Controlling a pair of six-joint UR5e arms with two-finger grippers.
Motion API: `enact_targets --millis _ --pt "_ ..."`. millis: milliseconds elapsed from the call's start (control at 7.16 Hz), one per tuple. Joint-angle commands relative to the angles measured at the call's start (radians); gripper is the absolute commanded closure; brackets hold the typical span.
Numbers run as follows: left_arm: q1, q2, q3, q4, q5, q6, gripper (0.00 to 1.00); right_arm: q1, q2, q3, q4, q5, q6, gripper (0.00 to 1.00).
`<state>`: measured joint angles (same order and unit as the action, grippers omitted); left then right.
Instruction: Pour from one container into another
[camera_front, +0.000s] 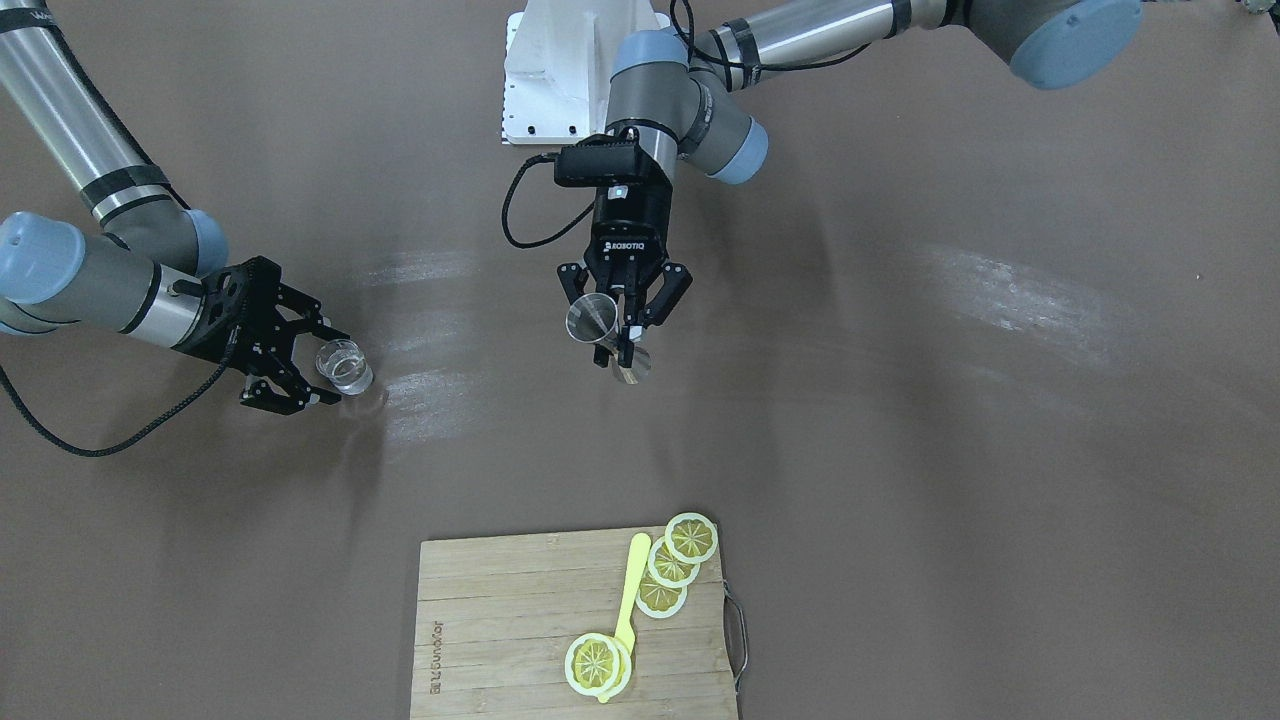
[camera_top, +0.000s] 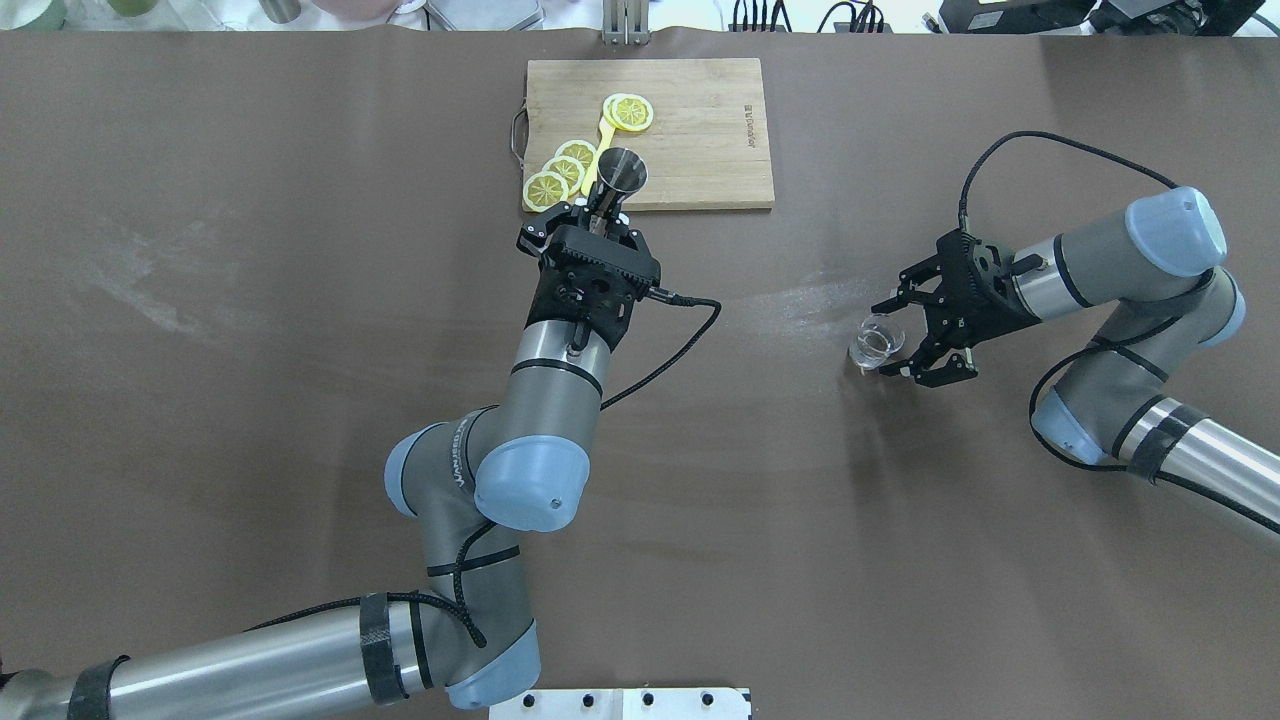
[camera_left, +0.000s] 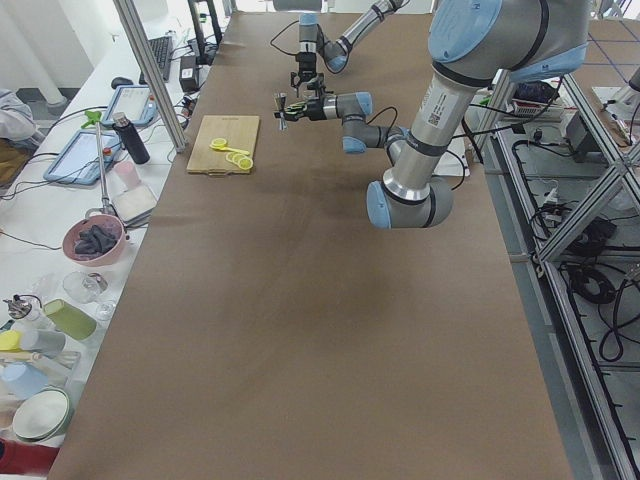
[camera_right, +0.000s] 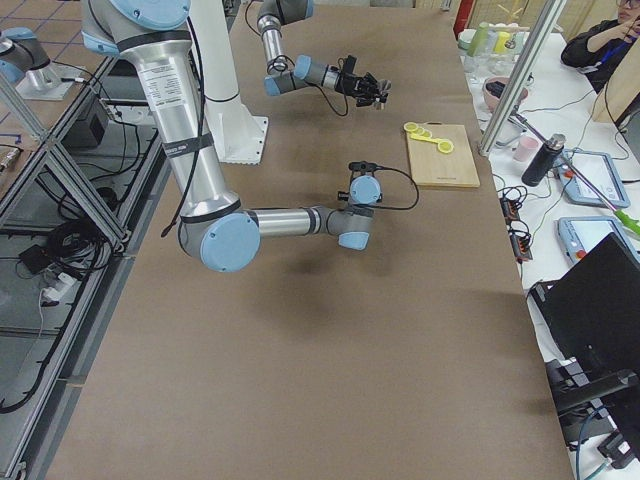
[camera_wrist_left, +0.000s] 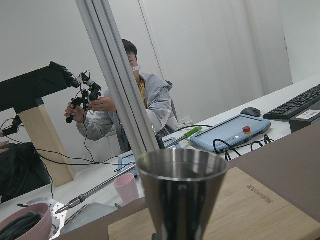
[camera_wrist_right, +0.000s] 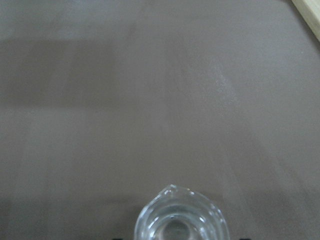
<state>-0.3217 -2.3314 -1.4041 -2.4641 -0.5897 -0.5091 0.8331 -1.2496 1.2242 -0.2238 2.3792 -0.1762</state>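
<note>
The clear glass (camera_front: 345, 365) stands upright on the brown worktop (camera_front: 900, 450) on the robot's right side, and whether it holds liquid is hard to tell. The right gripper (camera_front: 322, 368) is low and slants steeply down around it. Its fingers look spread wider than the glass, one on each side, not yet pinching, and the glass sits out at their tips rather than deep between them. Well apart, near the middle of the worktop, the left gripper (camera_front: 618, 342) has its fingers closed on the narrow waist of the steel jigger (camera_front: 605, 335). It holds the jigger in the air, mouth roughly up, just on the robot's side of the cutting board (camera_front: 500, 620) with its lemon slices (camera_front: 690, 538). The likely trouble is the grasp: fingers closing this far out may nudge the smooth glass over or catch it too shallowly, so it slips when lifted or tipped. Later, the jigger's small mouth leaves little margin, and a fast tilt would spill onto the worktop.
</note>
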Motion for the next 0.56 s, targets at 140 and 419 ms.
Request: enact_targets --millis 140,419 --pt "0.007 0.035 0.004 -0.167 -0.06 0.015 1.0 -0.005 -0.004 0.0 -0.003 0.02 0.006 0.47" --pt "0.01 0.034 0.001 -0.179 -0.105 0.015 1.0 0.014 -0.004 0.004 -0.006 0.028 0.006 0.62"
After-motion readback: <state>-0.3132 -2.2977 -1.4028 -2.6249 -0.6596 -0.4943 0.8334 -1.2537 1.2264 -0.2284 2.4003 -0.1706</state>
